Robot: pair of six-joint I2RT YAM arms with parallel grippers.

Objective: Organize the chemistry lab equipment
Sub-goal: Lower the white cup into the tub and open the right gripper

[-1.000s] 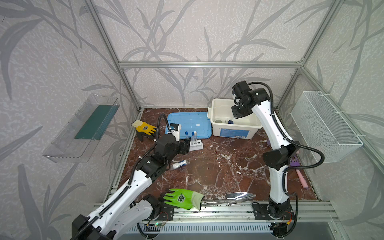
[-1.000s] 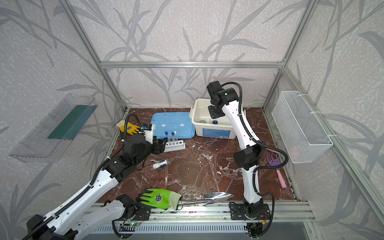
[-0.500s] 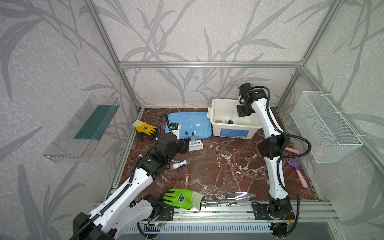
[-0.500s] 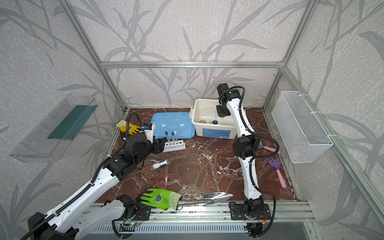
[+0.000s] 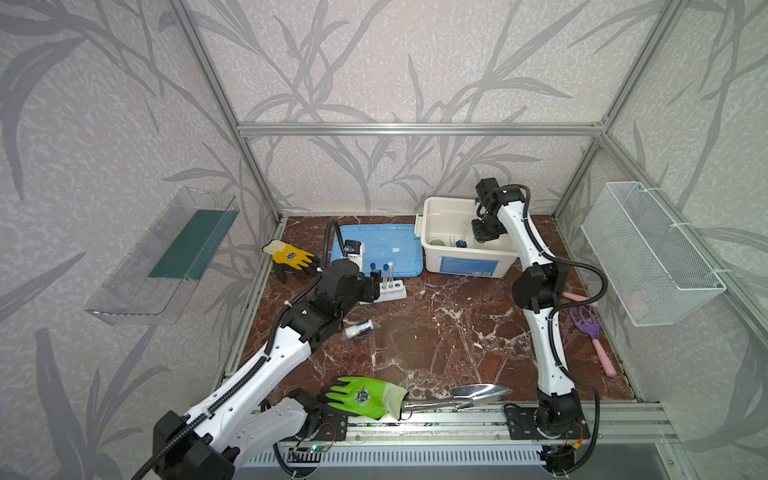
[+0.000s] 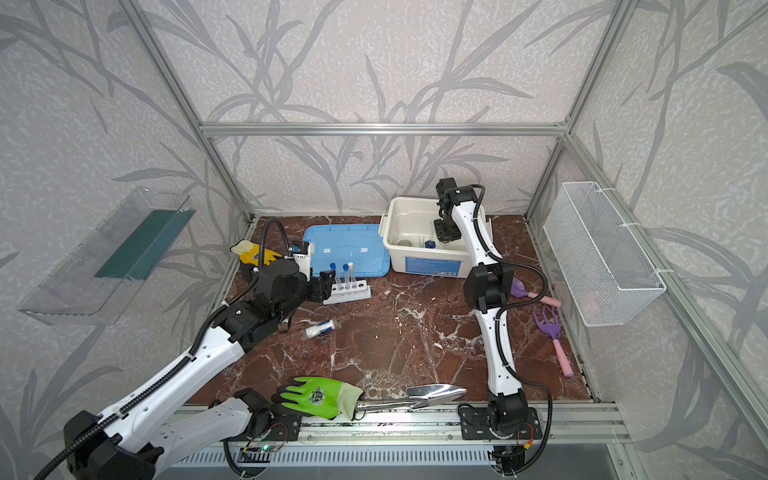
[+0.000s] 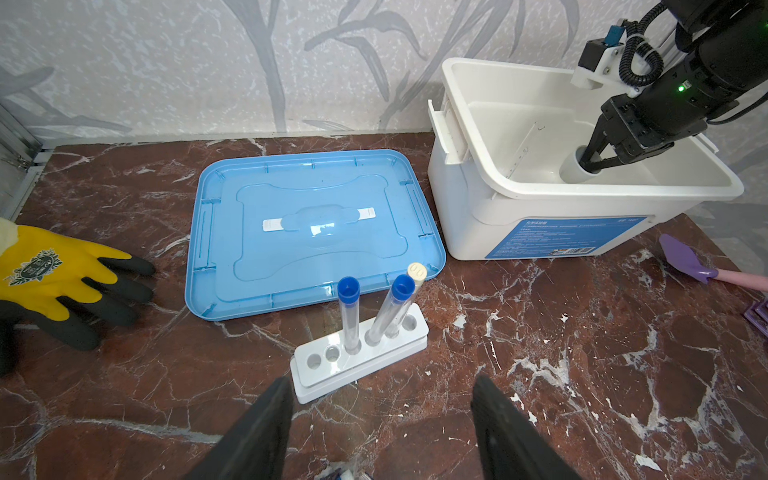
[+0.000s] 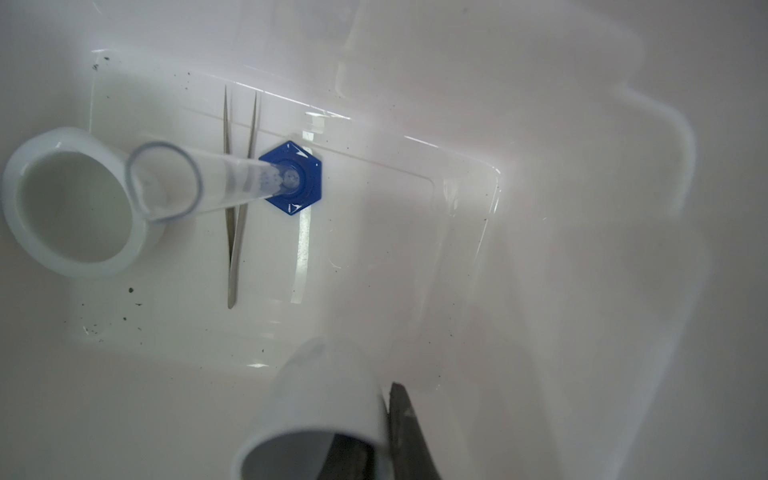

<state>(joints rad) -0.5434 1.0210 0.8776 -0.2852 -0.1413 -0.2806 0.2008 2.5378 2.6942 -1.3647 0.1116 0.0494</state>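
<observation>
Small white smooth-walled cup point(image 8: 324, 415), tilted, pinched at the rim by the clenched right hand point(image 7: 592, 163): one black finger point(image 8: 405, 428) outside the wall, one inside. Held low within the white plastic bin point(image 7: 590, 195) at the desk's point(image 5: 436, 340) back edge, right of middle.

On the bin floor nearby:
- Thin metal tweezers point(image 8: 240, 216), lying flat.
- Clear measuring tube on a blue hexagonal foot point(image 8: 293, 178), upright.
- Small round white bowl point(image 8: 68, 203).

Blue label point(image 7: 582, 237) on the bin front, print too small to read.

White six-hole plastic rack point(image 7: 361, 353) near the back left, just in front of a flat blue plastic lid point(image 7: 311, 232). Three clear test tubes upright in it, two blue-capped point(image 7: 348, 291) and one cream-capped point(image 7: 417, 272).

Left hand point(image 7: 380, 380) released, jaws wide, held well above the desk, back from the rack and not touching.

Small clear bottle with white-and-blue wrap point(image 5: 359, 329) on its side, left of the desk's middle.

Yellow-and-black glove point(image 7: 45, 270) with an unreadable crest at the left edge. Green glove point(image 5: 361, 397) and shiny metal trowel point(image 5: 478, 395) at the front edge.
</observation>
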